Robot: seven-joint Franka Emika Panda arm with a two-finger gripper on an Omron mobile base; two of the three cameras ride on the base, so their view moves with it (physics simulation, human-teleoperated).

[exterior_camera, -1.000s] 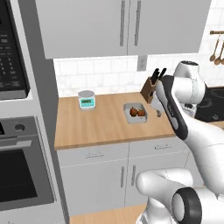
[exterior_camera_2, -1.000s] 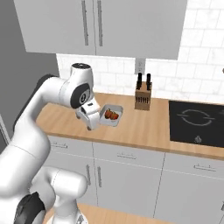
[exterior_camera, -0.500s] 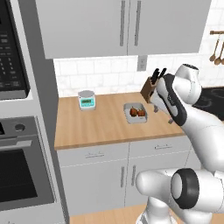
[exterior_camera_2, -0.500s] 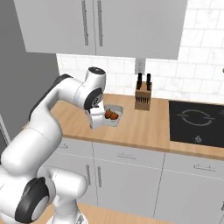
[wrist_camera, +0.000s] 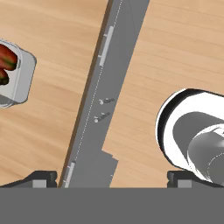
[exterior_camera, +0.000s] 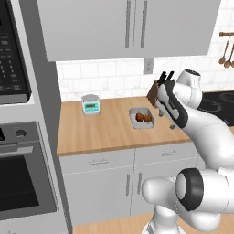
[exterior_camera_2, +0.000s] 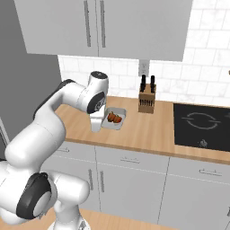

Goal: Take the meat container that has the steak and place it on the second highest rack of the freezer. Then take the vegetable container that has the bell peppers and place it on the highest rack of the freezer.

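Two bell peppers [exterior_camera: 143,117] sit in the container [exterior_camera_2: 114,119] beside my wide-open, empty pincer [wrist_camera: 112,177]; I might bump it.

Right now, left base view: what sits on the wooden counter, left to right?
Kitchen scale → vegetable container with the bell peppers → knife block, partly behind the arm.

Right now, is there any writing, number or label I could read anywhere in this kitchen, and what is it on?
No text reads clearly anywhere.
Microwave panel: rows of light button marks, too small to read.
Kitchen scale: a teal display, no legible digits.
Cooktop: white burner ring markings and small control dots, symbols rather than words.
Container of bell peppers, knife block, cabinets: no labels.
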